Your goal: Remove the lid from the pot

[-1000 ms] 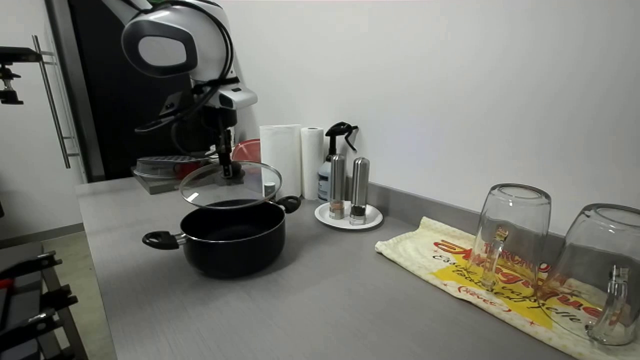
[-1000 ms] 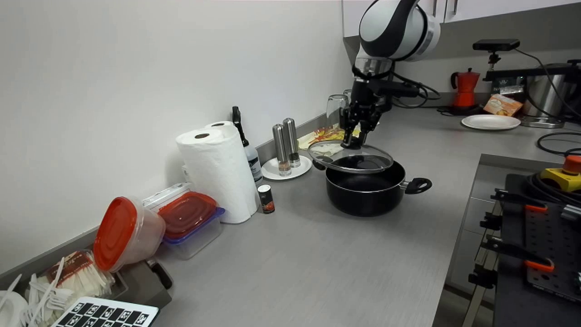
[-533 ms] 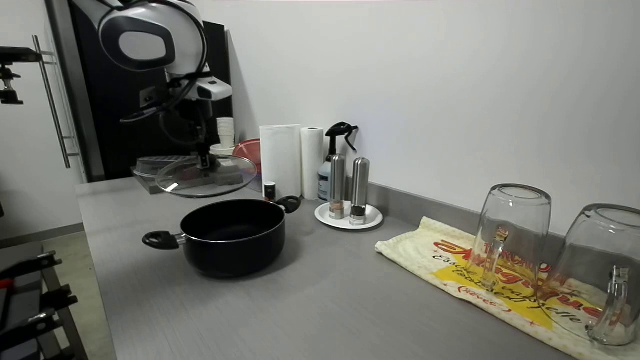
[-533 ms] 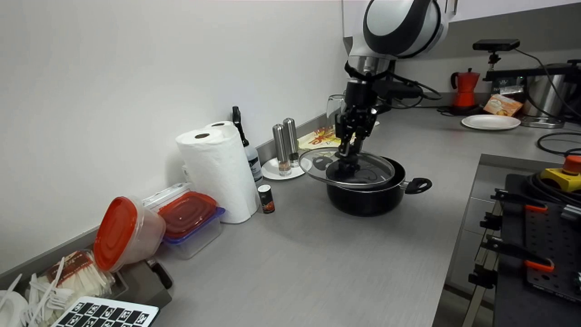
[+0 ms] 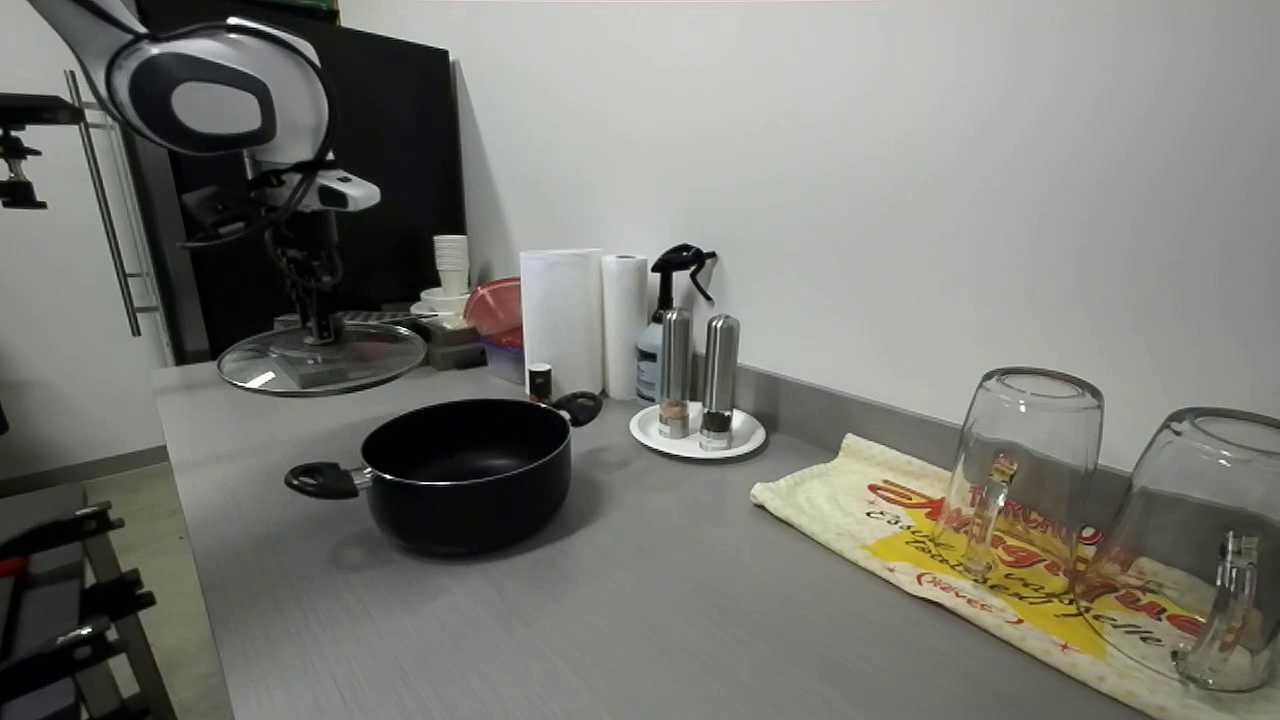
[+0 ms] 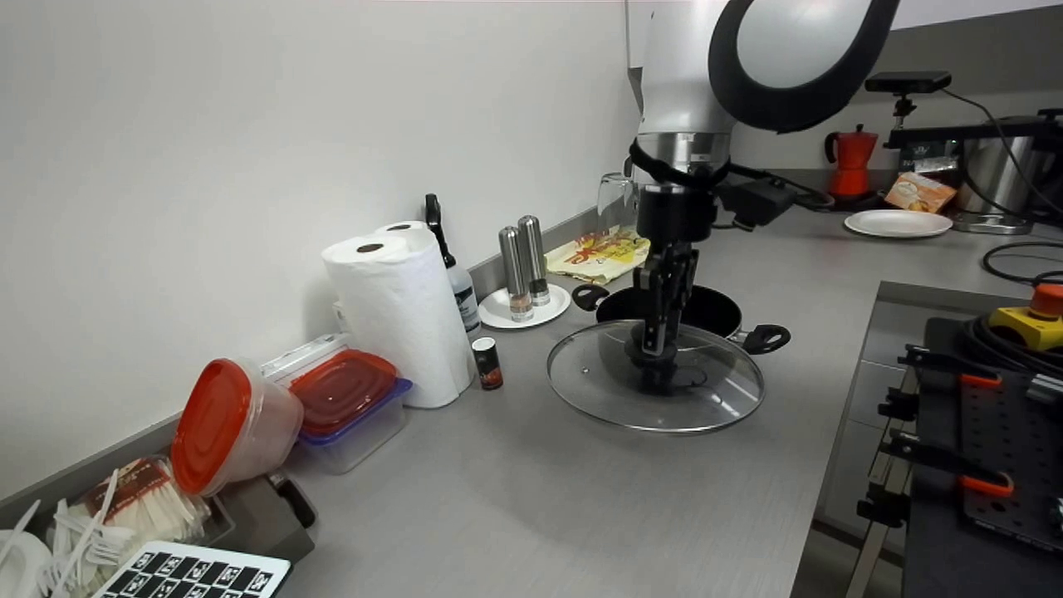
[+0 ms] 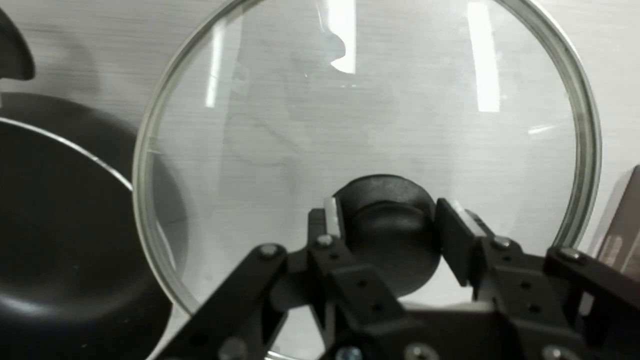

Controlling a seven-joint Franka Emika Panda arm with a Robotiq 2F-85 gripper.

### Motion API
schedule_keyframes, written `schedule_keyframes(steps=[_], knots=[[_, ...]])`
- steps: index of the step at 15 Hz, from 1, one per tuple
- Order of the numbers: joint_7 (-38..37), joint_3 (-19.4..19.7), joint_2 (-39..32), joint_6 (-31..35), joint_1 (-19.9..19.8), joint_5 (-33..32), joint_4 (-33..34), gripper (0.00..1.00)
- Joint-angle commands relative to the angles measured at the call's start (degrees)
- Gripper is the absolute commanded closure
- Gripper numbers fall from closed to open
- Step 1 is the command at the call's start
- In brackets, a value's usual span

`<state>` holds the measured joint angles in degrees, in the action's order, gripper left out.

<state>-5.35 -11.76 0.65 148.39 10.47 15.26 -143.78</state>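
Note:
The black pot (image 5: 470, 505) stands open on the counter; its dark inside shows, and it also shows in an exterior view (image 6: 716, 309) and at the left of the wrist view (image 7: 65, 240). The glass lid (image 5: 375, 360) hangs roughly level above the counter, to the side of the pot. In an exterior view the lid (image 6: 598, 382) covers part of the pot. My gripper (image 7: 387, 220) is shut on the dark knob of the lid (image 7: 395, 115), one finger on each side. The gripper shows above the lid in both exterior views (image 5: 318, 325) (image 6: 656, 336).
Paper towel rolls (image 6: 399, 316), a small black jar (image 6: 487, 364) and plastic containers (image 6: 349, 407) stand along the wall. Two mills stand on a white tray (image 5: 655, 440). Upturned glasses (image 5: 1030, 450) rest on a cloth (image 5: 850, 500). The counter edge (image 6: 830, 465) drops off beside the pot.
The gripper and lid have moved together from above the pot to beside it, leftward in an exterior view and nearer the camera in the other. The pot has not moved.

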Motion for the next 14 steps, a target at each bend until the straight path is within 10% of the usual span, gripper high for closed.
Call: schedule_keyframes(steps=[1,14], knots=[[-1.5,-2.9,0.1,-1.6,3.4,-1.8,0.6,0.76],[-8.4,-4.6,-12.6,-1.6,8.7,-19.0,8.4,0.76]])
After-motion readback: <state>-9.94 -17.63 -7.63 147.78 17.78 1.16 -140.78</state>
